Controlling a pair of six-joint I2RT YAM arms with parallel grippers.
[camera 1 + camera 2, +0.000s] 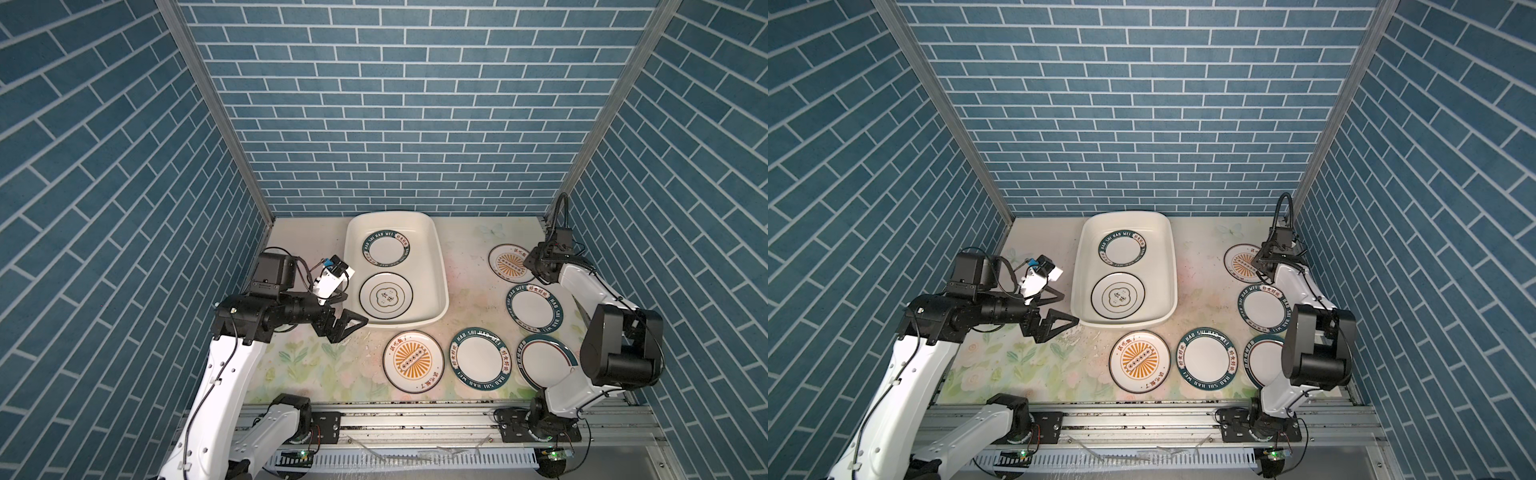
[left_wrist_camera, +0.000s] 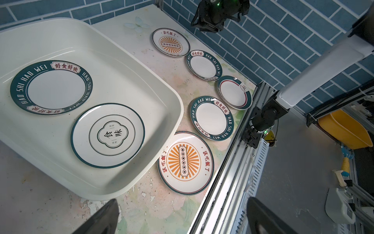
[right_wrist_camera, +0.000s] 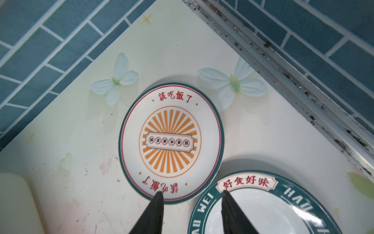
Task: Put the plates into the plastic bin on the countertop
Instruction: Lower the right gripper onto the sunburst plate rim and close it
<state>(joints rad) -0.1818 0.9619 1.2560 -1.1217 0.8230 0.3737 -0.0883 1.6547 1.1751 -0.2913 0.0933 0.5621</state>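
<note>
**A:** Right hand [image 3: 191, 193], state?

**B:** Jaws parted to a middling gap, nothing between them. It hangs low over the bench [image 3: 60, 131]. One fingertip [image 3: 157, 202] shows over the nearest rim of the far sunburst plate [image 3: 171, 141], the other over the rim of the side lettered plate [image 3: 263, 212]. Contact with either rim: cannot tell.

**A:** Those two plates?

**B:** Both lie flat on the bench with their rims just beside each other. The sunburst one is ahead of the hand, and the lettered one is under it and back toward its arm.

**A:** Bin?

**B:** The plastic bin [image 1: 436, 266] sits well off to that hand's left, against the back wall. It holds two plates lying flat and just beside each other: the bin lettered plate [image 1: 385, 252] at the far end and the cloud plate [image 1: 385, 296] at the near end.

**A:** Anything else on the bench?

**B:** Three more plates sit in a row behind the right hand, along the front edge. The red-lined plate [image 1: 544, 361] is partly hidden under the right arm's elbow. Leftward from it come the front lettered plate [image 1: 478, 359] and the near sunburst plate [image 1: 413, 361], which lies just beside the bin's front wall.

**A:** Left hand [image 1: 357, 308]?

**B:** Jaws wide and empty. It is held above the bench at the bin's near left corner, fingers pointing toward the bin. The near sunburst plate is off to its right.
</note>
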